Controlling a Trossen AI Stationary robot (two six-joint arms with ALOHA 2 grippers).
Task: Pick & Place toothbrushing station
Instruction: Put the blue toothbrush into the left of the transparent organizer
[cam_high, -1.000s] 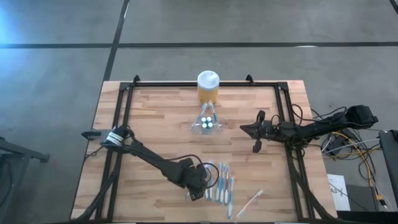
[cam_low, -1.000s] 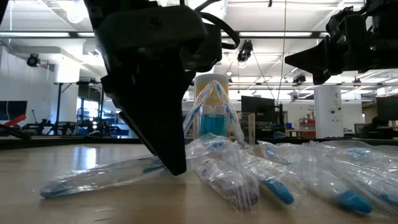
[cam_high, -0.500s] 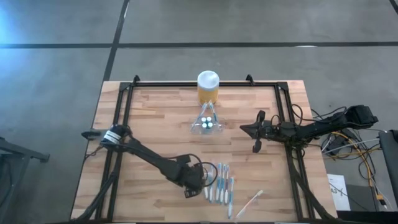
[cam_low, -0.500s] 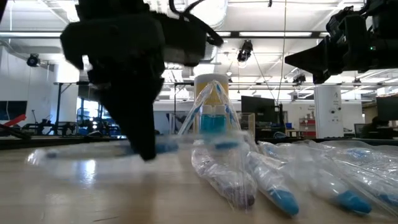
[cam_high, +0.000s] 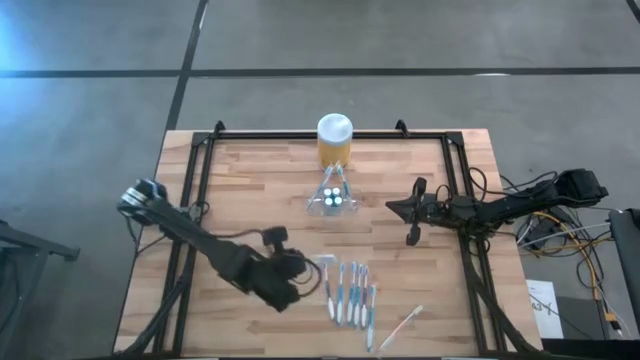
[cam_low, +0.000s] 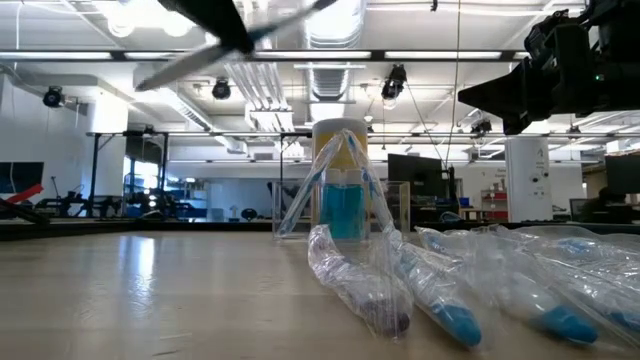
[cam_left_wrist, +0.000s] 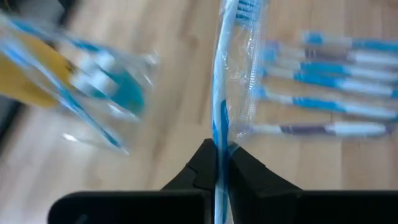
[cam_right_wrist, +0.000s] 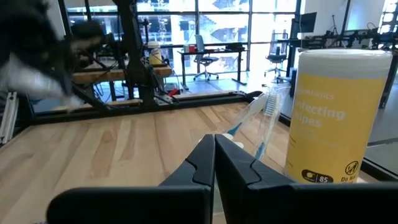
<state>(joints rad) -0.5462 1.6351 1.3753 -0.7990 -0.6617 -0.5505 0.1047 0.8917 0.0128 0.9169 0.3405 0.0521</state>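
Left gripper (cam_left_wrist: 217, 163): jaws closed on 1 wrapped toothbrush (cam_left_wrist: 231, 68), pinched near the middle; the brush lies crosswise through the fingertips, bristle end leading. In the high view the left gripper (cam_high: 297, 276) is over the near-centre of the table (cam_high: 250, 180), raised clear of the wood, with the held brush showing as a pale streak just beside it. The low view shows that streak and the dark gripper tip crossing the upper frame.

Toothbrushing station (cam_high: 331, 196): a clear, cone-like holder standing upright at table centre, with brushes already leaning in it, touching or just in front of the yellow jar (cam_high: 334, 140). In the low view the station (cam_low: 338, 190) rises before the jar.

Loose wrapped toothbrushes (cam_high: 350, 294): 6 or so in a row near the front edge, just beside the left gripper, plus 1 pale item lying apart (cam_high: 402, 325).

Right gripper (cam_high: 411, 212): jaws shut and empty, parked well to the right of the station, tips pointing towards it.

Governing relation: the station lies farther from the front edge and to the right of the left gripper, with open board between. The held brush runs across the gripper's axis, roughly horizontal, whereas the station's openings face up; judged from this, the brush must be tipped towards vertical before insertion. The right gripper sits nearer the station, but the left carries the load.
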